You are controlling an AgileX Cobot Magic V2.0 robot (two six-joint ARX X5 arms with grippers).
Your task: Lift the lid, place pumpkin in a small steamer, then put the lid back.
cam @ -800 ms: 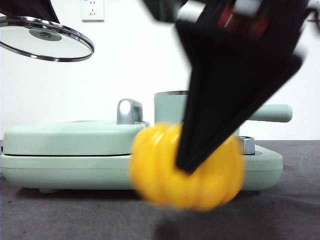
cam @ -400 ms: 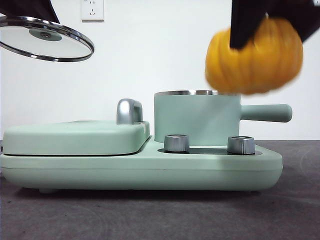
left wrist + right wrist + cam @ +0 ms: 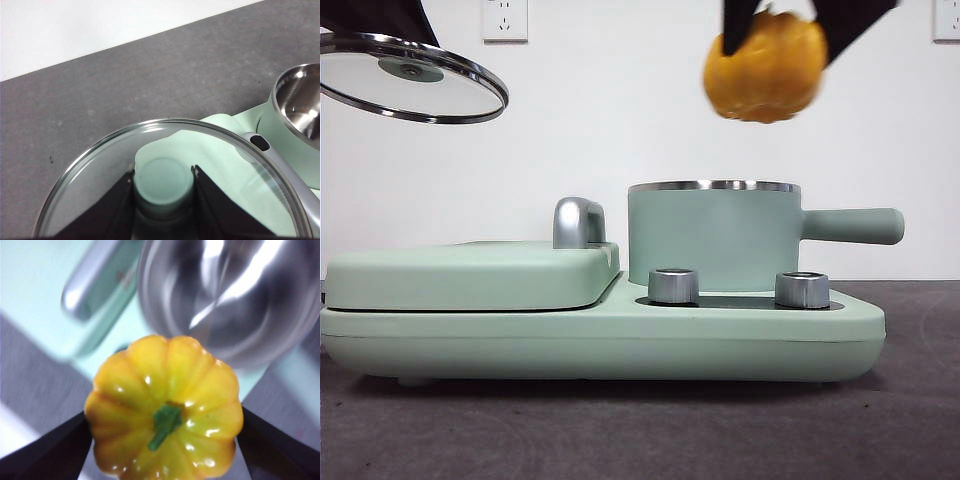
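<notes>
Right pincer point(image 3: 165, 440) grips the glossy yellow-orange pumpkin point(image 3: 765, 66) by its flanks, high above the open small steamer point(image 3: 715, 235). Left pincer point(image 3: 163, 182) pinches the lid point(image 3: 412, 76) by its knob, aloft off to the side.

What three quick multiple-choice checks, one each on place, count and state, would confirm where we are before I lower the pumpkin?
1. Where is the pumpkin?
A. On the table
B. In the air above the small steamer
C. Inside the pot

2. How many steel knobs show on the front of the base?
A. One
B. Two
C. Four

3. What state is the lid in?
A. Seated on the pot
B. Lying on the table
C. Held aloft by the left hand

Answers: 1 B, the right hand grips the pumpkin over the pot's open steel bowl. 2 B, the front view shows two. 3 C, its jaws clamp the mint knob and the pot's rim is uncovered.
</notes>
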